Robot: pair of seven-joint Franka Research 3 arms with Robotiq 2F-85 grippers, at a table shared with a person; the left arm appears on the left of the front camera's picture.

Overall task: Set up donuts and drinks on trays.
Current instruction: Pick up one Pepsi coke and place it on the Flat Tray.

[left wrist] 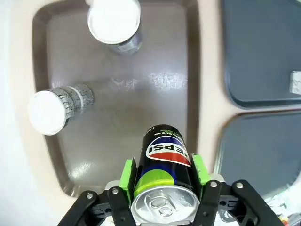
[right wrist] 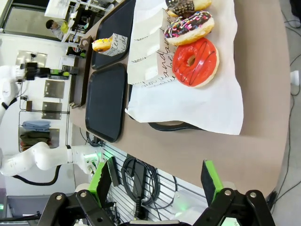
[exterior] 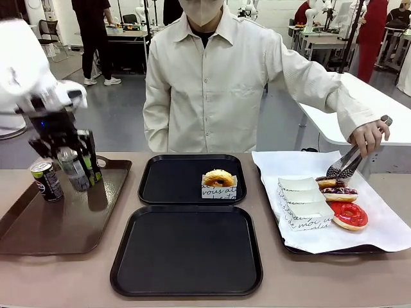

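Observation:
My left gripper [exterior: 82, 168] [left wrist: 163, 172] is shut on a dark drink can [left wrist: 162, 160] with a silver top, its green pads against both sides, held above the brown tray [left wrist: 117, 94]. Two other cans stand on that tray [exterior: 58, 224]. Two black trays lie in the middle. The far one [exterior: 173, 183] holds a golden glazed donut [exterior: 219, 178] in a white box, and the near one [exterior: 186, 253] is bare. My right gripper [right wrist: 157, 181] stands open, off the table's near edge, with nothing between its fingers.
A paper-lined tray [exterior: 379, 237] at the right holds a red-iced donut [exterior: 349, 215], sprinkled donuts [exterior: 340, 192] and white boxes [exterior: 302, 202]. The person's hand holds metal tongs [exterior: 347, 163] over them. Two dark drink cans stand on the brown tray.

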